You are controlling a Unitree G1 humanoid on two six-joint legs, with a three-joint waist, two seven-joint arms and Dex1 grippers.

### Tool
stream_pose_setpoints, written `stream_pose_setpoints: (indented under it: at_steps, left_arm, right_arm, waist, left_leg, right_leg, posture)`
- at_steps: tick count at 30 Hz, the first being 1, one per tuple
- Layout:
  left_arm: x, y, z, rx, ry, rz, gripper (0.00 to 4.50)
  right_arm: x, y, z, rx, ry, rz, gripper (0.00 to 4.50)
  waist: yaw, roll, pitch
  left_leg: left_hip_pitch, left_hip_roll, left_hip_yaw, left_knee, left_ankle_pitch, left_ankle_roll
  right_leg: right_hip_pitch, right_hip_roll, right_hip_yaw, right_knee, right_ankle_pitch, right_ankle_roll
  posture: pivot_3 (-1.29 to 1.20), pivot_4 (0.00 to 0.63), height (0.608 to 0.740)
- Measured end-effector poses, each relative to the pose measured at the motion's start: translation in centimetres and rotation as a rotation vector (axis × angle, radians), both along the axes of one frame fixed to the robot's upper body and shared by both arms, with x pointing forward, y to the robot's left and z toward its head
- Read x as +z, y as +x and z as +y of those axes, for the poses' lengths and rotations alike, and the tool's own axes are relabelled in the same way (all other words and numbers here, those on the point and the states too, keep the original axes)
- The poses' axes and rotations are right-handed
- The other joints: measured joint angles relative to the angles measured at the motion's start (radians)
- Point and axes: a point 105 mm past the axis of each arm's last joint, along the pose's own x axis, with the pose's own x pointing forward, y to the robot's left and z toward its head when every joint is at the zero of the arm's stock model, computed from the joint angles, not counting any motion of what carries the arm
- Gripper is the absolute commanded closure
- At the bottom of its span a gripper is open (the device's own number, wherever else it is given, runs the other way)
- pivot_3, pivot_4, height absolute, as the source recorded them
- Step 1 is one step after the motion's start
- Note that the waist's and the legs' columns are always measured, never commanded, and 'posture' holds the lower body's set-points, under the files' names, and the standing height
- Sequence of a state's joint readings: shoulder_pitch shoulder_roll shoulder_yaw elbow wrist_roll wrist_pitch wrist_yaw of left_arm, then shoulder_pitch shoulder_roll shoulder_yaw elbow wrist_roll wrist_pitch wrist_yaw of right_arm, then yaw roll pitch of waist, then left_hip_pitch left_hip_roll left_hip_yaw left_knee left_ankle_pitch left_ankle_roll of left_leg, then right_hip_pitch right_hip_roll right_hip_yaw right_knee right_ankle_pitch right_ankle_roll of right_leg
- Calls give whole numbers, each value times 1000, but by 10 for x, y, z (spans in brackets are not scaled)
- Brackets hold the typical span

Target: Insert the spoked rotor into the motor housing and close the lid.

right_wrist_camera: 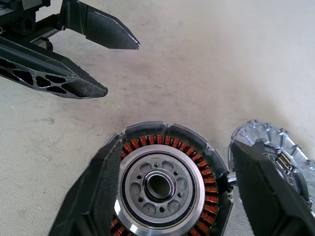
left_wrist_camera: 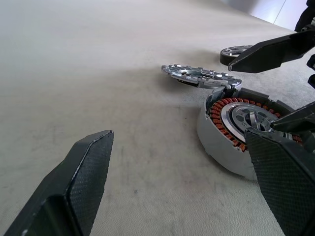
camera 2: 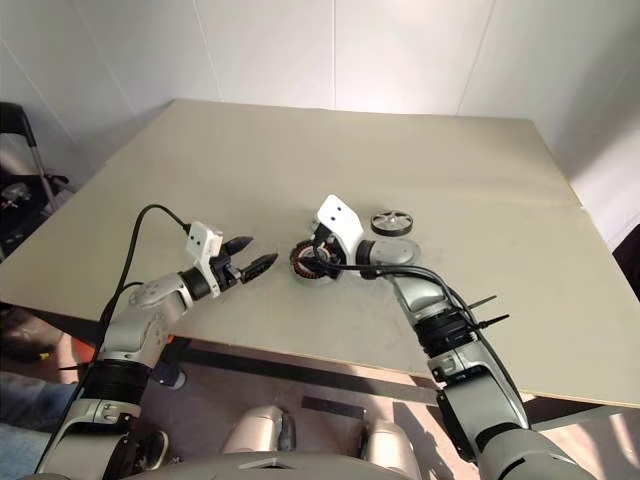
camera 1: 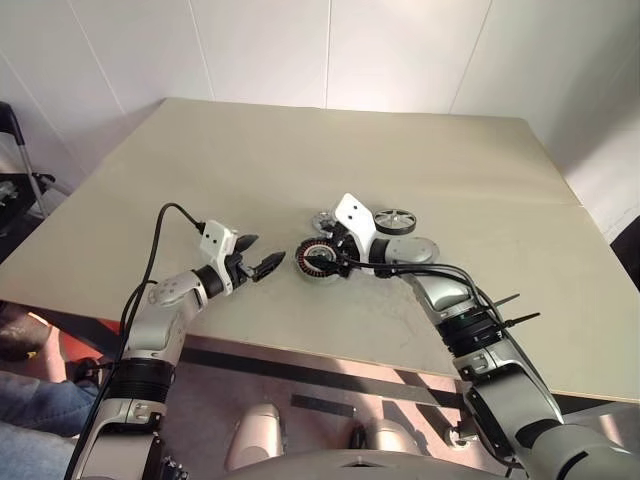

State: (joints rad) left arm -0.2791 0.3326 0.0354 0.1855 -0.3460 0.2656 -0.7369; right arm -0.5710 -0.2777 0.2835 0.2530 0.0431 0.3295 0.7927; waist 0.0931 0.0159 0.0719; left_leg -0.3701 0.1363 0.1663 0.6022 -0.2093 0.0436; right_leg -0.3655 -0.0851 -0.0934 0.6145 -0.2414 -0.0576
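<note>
The motor housing (right_wrist_camera: 162, 184), a silver cup with copper windings and a dark centre, lies on the table near its middle. My right gripper (right_wrist_camera: 172, 147) is open, one finger over the housing, the other near the lid. The lid (right_wrist_camera: 273, 147), a ribbed grey disc, lies just behind the housing (camera 1: 315, 262). The spoked rotor (camera 1: 396, 221), with its black rim, rests flat on the table behind my right wrist. My left gripper (camera 1: 255, 264) hovers open and empty a short way left of the housing, pointing at it.
The tan table (camera 1: 300, 150) stretches wide behind and beside the parts. Its front edge (camera 1: 300, 350) runs just under my forearms. A black cable (camera 1: 160, 225) loops up from my left wrist. A dark frame (camera 1: 15, 180) stands off the table's left side.
</note>
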Motion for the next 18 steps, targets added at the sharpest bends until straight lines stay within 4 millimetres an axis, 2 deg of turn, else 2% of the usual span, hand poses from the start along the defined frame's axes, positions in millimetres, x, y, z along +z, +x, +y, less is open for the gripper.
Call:
stream_pose_setpoints:
  at_steps: [8,9,15,18]
  left_arm:
    - [0,0,0,0,1,-1,0]
    - [0,0,0,0,1,-1,0]
    - [0,0,0,1,1,-1,0]
    - [0,0,0,1,1,-1,0]
  right_arm:
    - [-2,1,-1,-8,-1,3,4306]
    - [-2,1,-1,-8,-2,3,4491]
    - [-3,-1,-2,4,-11,9,4491]
    - [-17,-4,1,3,-14,58,4491]
  waist:
    - [0,0,0]
    - [0,0,0]
    - [0,0,0]
    - [-1,0,0]
  left_leg:
    - [0,0,0,0,0,0]
    - [0,0,0,0,0,0]
    - [0,0,1,0,0,0]
    - [0,0,1,0,0,0]
  right_leg:
    - [0,0,0,0,0,0]
    - [0,0,0,0,0,0]
    - [0,0,1,0,0,0]
    - [-1,0,1,0,0,0]
  posture:
    - [0,0,740]
    - [0,0,740]
    - [0,0,740]
    - [0,0,740]
